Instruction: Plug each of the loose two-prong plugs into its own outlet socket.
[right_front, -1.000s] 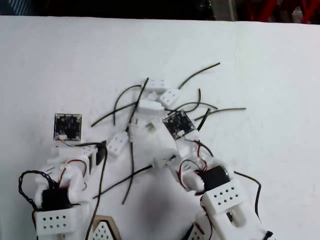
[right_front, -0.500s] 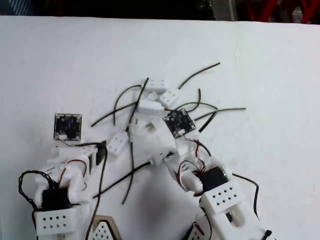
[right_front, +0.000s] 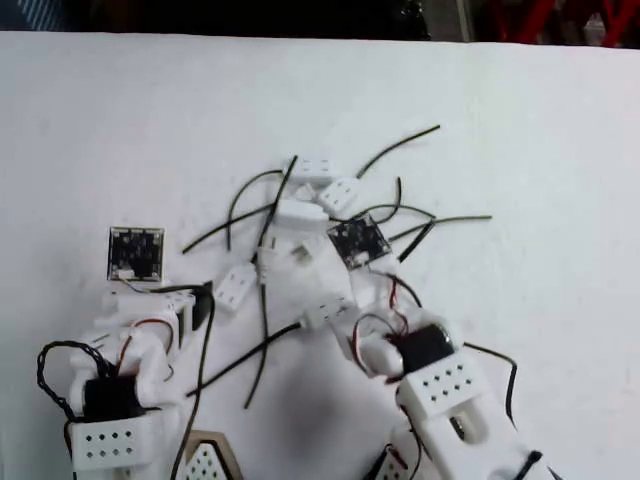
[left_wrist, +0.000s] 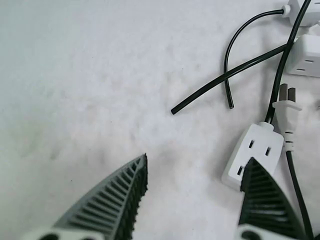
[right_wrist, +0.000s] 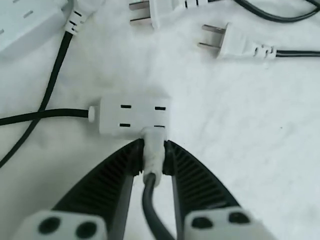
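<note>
On white table (right_wrist: 250, 150), white plug (right_wrist: 152, 152) trails black cord (right_wrist: 150, 197).

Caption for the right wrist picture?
Right gripper holds a white plug at an outlet socket; two loose plugs lie nearby.

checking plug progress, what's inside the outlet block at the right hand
A white plug, pinched in the right hand, meets the edge of the outlet block. Its prongs are covered, so how deep they sit cannot be seen. The block's top slots look empty.
</note>
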